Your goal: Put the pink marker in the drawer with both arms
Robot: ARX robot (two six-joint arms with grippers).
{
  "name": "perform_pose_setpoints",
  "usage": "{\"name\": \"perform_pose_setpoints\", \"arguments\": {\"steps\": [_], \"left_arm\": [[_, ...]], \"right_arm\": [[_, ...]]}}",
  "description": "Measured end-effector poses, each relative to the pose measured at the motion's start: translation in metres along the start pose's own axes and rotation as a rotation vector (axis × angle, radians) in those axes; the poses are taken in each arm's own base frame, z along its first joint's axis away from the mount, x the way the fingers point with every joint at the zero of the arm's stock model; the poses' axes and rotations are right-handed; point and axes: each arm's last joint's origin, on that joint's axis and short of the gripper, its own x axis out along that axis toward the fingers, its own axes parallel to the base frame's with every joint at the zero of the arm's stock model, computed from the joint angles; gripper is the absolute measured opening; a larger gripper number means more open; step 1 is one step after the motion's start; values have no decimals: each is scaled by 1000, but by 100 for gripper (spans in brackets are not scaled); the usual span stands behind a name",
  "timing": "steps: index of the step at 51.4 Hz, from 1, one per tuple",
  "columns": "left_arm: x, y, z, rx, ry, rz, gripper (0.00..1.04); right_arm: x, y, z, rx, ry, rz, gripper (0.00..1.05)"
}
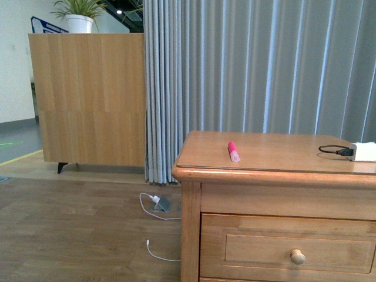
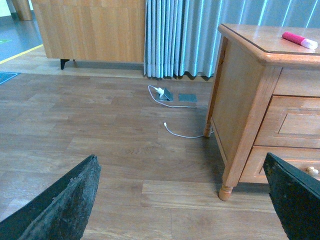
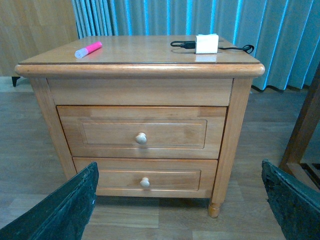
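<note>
The pink marker (image 1: 233, 151) is lying on the cabinet (image 1: 191, 223) top, well apart from the white charger (image 1: 363, 151), while the upper drawer (image 3: 107, 132) below is sitting shut and the left fingers (image 2: 65, 205) and right fingers (image 3: 60, 210) are hanging spread wide, gripping nothing.

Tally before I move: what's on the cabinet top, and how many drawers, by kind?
pink marker: 1
white charger with cable: 1
drawers: 2 (upper drawer, lower drawer)
Total: 4
</note>
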Motion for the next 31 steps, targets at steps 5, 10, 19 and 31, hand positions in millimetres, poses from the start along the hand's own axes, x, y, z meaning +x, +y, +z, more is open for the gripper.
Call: {"name": "perform_pose_setpoints", "arguments": {"steps": [5, 10, 19, 31], "left_arm": [[0, 0, 0, 0, 0, 0, 99], [0, 0, 0, 0, 0, 0, 99], [0, 0, 0, 0, 0, 0, 99], [0, 0, 0, 0, 0, 0, 99]], "right_arm": [[0, 0, 0, 0, 0, 0, 96], [0, 0, 0, 0, 0, 0, 96], [4, 1, -9, 151, 241, -56, 96], [56, 7, 15, 174, 324, 39, 96]]}}
